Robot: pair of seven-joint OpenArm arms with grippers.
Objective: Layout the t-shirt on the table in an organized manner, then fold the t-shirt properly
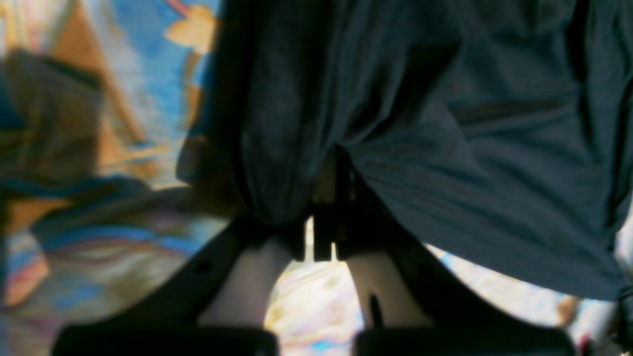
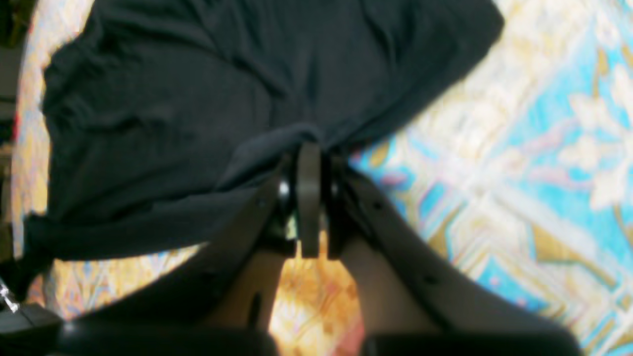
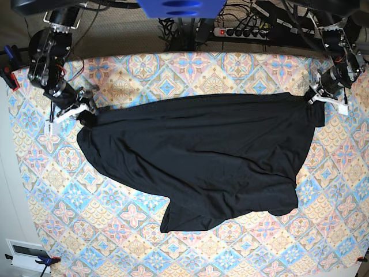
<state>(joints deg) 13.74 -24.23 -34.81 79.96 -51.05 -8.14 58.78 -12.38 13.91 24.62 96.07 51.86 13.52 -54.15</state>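
The black t-shirt (image 3: 196, 156) lies on the tiled table (image 3: 115, 231), pulled wide between both arms, with its upper edge fairly straight and its lower part bunched and uneven. At the shirt's right corner in the base view, my left gripper (image 3: 316, 99) is shut on the fabric. Its wrist view shows the fingertips (image 1: 324, 222) pinching a fold of the t-shirt (image 1: 494, 148). My right gripper (image 3: 86, 112) holds the shirt's left corner. Seen from the right wrist, that gripper (image 2: 309, 158) is shut on gathered cloth of the t-shirt (image 2: 173, 123) above the table (image 2: 544, 148).
A power strip (image 3: 242, 32) and loose cables run behind the table's far edge. A red clamp (image 3: 8, 75) grips the left edge. A white box (image 3: 26, 254) sits off the near left corner. Bare cloth shows along the near side of the table.
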